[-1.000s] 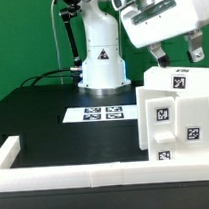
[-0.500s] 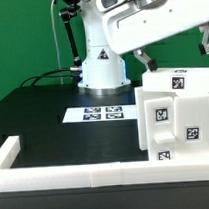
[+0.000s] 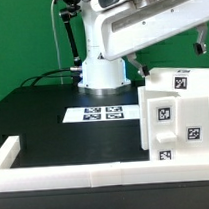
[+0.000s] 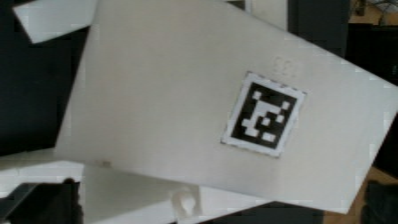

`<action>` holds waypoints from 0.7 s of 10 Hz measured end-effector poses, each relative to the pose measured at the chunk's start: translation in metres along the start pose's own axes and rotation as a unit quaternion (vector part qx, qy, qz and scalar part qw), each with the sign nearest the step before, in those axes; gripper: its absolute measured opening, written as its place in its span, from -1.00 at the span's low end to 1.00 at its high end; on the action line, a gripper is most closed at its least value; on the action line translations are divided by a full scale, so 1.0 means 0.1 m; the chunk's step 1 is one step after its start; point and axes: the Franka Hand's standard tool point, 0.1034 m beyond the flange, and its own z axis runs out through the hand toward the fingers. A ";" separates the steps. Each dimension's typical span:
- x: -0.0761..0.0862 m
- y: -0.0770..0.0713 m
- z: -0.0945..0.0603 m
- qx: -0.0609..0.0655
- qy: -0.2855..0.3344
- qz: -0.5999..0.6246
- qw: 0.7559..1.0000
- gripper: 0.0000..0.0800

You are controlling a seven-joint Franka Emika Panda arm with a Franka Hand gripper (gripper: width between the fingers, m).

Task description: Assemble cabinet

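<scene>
The white cabinet (image 3: 178, 118) stands upright at the exterior view's right, with square black-and-white tags on its front and top. My gripper (image 3: 170, 56) hovers just above its top, open wide, with one dark finger (image 3: 138, 63) off the cabinet's left upper corner and the other (image 3: 201, 45) toward its right. Nothing is between the fingers. In the wrist view a white cabinet panel (image 4: 196, 90) with one tag (image 4: 267, 112) fills most of the picture, close beneath the hand.
The marker board (image 3: 96, 115) lies flat on the black table before the robot's white base (image 3: 100, 65). A low white border frame (image 3: 57, 177) runs along the table's front and left edges. Black cables trail behind the base.
The hand has swung toward the exterior view's left and tilted over the cabinet's top. The jaws stayed open. The cabinet has not moved.
</scene>
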 end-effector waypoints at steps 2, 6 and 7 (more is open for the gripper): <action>0.01 0.02 0.01 -0.016 -0.009 -0.115 0.993 0.99; -0.07 -0.12 0.18 -0.065 -0.050 -0.340 0.937 0.99; -0.07 -0.11 0.18 -0.064 -0.052 -0.375 0.923 0.99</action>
